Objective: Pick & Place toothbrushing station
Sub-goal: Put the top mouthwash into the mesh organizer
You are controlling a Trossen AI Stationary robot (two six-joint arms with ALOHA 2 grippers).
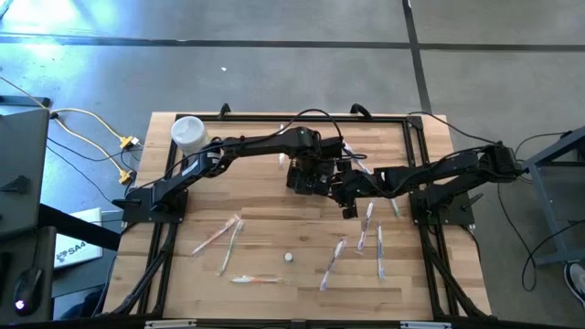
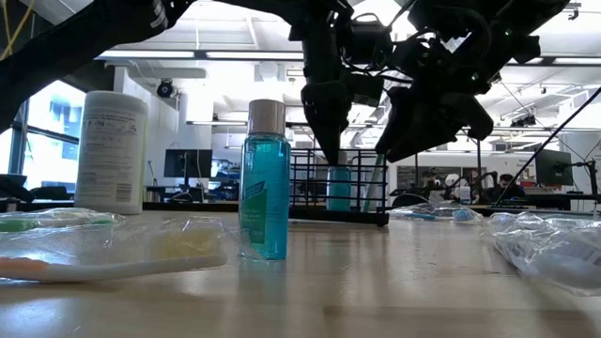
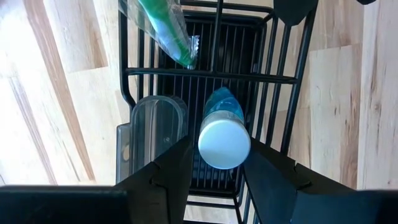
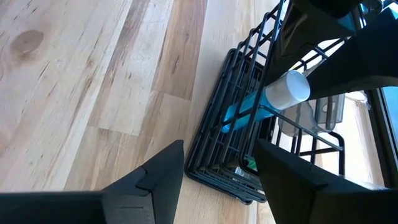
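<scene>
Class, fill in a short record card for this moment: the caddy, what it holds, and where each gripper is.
caddy: black wire caddy, on the wooden table
contents: blue bottle with white cap, clear holder, wrapped green item
left gripper: above the caddy, open around the bottle's cap
right gripper: open, beside the caddy

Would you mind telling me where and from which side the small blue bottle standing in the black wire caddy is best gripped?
Probably at the white cap, coming straight down from above. The bottle stands upright inside the caddy, whose wire walls block any approach from the side, and only the cap clears them. The left gripper hangs open right over it, one finger on each side.
</scene>
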